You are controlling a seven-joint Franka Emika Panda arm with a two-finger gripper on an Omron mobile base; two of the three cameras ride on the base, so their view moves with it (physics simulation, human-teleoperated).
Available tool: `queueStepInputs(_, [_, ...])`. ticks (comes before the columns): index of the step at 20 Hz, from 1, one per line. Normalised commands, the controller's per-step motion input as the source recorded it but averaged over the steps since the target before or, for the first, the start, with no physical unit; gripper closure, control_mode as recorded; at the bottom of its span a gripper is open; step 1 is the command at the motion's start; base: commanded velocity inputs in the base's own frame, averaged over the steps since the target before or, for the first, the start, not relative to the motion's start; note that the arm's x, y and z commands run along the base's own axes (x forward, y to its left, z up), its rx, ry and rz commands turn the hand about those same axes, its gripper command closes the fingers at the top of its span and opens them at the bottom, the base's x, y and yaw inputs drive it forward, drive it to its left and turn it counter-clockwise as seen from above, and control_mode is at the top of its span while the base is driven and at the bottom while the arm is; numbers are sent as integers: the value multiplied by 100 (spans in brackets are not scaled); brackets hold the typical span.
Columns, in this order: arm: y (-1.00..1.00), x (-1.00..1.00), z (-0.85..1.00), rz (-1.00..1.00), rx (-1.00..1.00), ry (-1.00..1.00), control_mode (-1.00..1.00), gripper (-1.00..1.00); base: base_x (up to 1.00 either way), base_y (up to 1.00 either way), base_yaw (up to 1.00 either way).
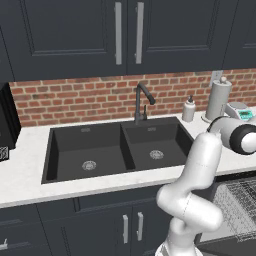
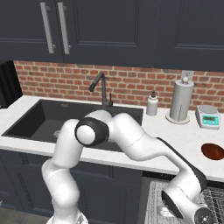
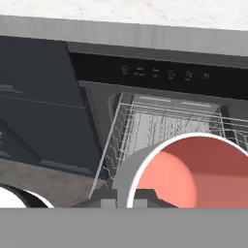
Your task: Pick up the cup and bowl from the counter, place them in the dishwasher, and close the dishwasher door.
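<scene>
The counter (image 2: 183,138) is a long white speckled stone-like slab, and a matte black double sink (image 1: 117,147) with two round steel drains is set into it. A dark curved faucet (image 1: 141,102) rises behind the sink against a red brick wall. Along that wall stand a small white soap bottle (image 2: 152,104), an upright paper-towel roll (image 2: 181,101) on a holder and a pale kitchen scale (image 2: 208,116) with a teal display. Dark panelled cabinets with silver bar handles hang above and sit below.

The bowl (image 2: 213,151), a shallow round dish of glossy red-brown, lies on the counter toward its front edge, well right of the sink and near the scale.

The dishwasher (image 3: 164,77) is open: a black control strip with faint pale symbols runs under the counter edge, and a grey wire rack (image 3: 169,123) of thin crossed rods stands drawn out below it.

The arm rises from the base, bends at a rounded white elbow level with the counter front, then reaches down and to the right, with the wrist low over the rack.

In the hand view the gripper (image 3: 127,196) has its dark fingertips drawn almost together on the rim of the cup (image 3: 191,169). The cup is round, grey outside with a thin white lip and smooth salmon-red inside, its mouth turned toward the camera. It hangs in front of and above the wire rack; whether it touches the rack cannot be told.
</scene>
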Motion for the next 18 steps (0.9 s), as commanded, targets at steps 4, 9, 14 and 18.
queueStepInputs(4, [32,0,-67,17,-13,0,-100,100,0,0,0])
queueStepInputs(9, [31,0,-40,19,-4,0,-100,100,0,0,0])
queueStepInputs(14, [39,11,-26,12,-3,0,-100,100,0,0,0])
queueStepInputs(18, [17,23,-24,9,0,0,-100,100,0,0,0])
